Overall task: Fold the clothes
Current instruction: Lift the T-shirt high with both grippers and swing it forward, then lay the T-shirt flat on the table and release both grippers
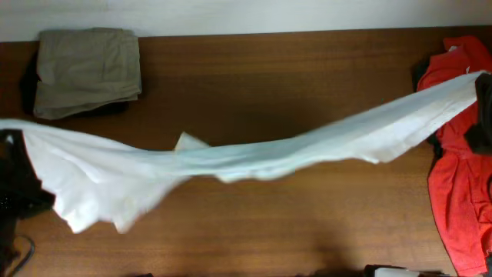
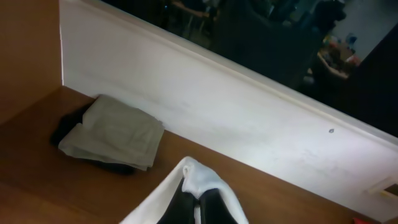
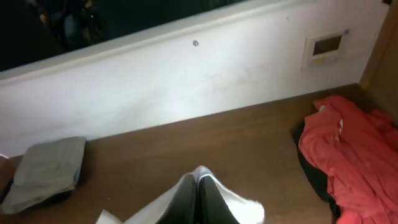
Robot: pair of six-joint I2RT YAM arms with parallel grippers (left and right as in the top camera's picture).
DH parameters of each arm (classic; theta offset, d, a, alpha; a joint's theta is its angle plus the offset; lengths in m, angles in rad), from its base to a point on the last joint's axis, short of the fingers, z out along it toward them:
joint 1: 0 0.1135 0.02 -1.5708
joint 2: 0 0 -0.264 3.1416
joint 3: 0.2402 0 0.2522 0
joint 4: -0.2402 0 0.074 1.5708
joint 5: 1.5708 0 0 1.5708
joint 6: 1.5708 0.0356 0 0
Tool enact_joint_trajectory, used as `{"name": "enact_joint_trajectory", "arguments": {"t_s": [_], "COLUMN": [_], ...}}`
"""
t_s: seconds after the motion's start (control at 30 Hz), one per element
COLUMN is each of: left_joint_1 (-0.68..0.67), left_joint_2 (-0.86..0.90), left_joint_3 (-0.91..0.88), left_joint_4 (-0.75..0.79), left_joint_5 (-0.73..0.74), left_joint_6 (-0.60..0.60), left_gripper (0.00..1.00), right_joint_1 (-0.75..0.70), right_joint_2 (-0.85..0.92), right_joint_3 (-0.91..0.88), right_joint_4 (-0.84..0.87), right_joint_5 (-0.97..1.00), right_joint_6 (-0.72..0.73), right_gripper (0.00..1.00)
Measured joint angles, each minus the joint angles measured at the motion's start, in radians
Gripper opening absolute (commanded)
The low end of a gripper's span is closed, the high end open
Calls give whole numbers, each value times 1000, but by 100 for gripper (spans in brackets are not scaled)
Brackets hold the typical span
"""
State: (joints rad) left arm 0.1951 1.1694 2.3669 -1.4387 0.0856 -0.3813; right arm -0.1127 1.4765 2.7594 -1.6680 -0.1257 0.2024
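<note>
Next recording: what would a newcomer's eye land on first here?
The white shirt hangs stretched in a long band across the table, pinched at its ends by the left tool and the right tool. A bright red garment lies at the right edge, and folded khaki trousers sit at the far left corner.

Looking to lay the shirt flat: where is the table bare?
Bare table lies wall-side of the stretched white shirt, between khaki trousers and red garment, and on its near side, centre-right. Crowded: left wall corner, right edge.
</note>
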Motion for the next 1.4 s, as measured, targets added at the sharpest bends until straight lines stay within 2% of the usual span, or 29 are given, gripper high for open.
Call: {"name": "enact_joint_trajectory", "arguments": {"t_s": [0.13,0.3,0.4,0.53,0.63,0.77,0.8,0.83,0.9,0.97,1.07,1.17,1.27,1.4], "left_joint_1": [0,0,-2,-3,-16,-35,-36,-42,-58,-93,-145,-180,-190,-190], "left_joint_2": [209,642,744,736,645,518,515,516,568,691,848,895,892,776], "left_joint_3": [-1,-12,-30,105,263,327,325,299,229,43,-267,-493,-534,-541], "left_joint_4": [81,401,480,459,383,194,157,77,20,-8,10,13,-32,-96], "left_joint_5": [8,23,42,58,75,82,83,83,83,82,83,83,83,83], "left_joint_6": [4,21,22,23,30,65,70,76,84,95,106,108,111,117], "left_gripper": [1,1,1,1,1,1,1,1,1,1,1,0,0,1], "right_joint_1": [0,0,0,-7,-16,-18,-18,-18,-18,-18,-6,24,69,95], "right_joint_2": [147,471,538,494,396,319,321,338,387,475,527,534,533,530], "right_joint_3": [5,-9,-18,8,31,56,58,44,7,-114,-362,-582,-727,-766], "right_joint_4": [99,407,528,555,538,409,324,251,154,60,72,87,99,74], "right_joint_5": [-6,-50,-114,-154,-154,-151,-144,-140,-126,-115,-103,-101,-100,-63], "right_joint_6": [0,0,0,0,-1,-37,-46,-50,-54,-55,-75,-80,-83,-74], "right_gripper": [4,4,4,4,4,4,4,4,4,4,4,4,4,4]}}
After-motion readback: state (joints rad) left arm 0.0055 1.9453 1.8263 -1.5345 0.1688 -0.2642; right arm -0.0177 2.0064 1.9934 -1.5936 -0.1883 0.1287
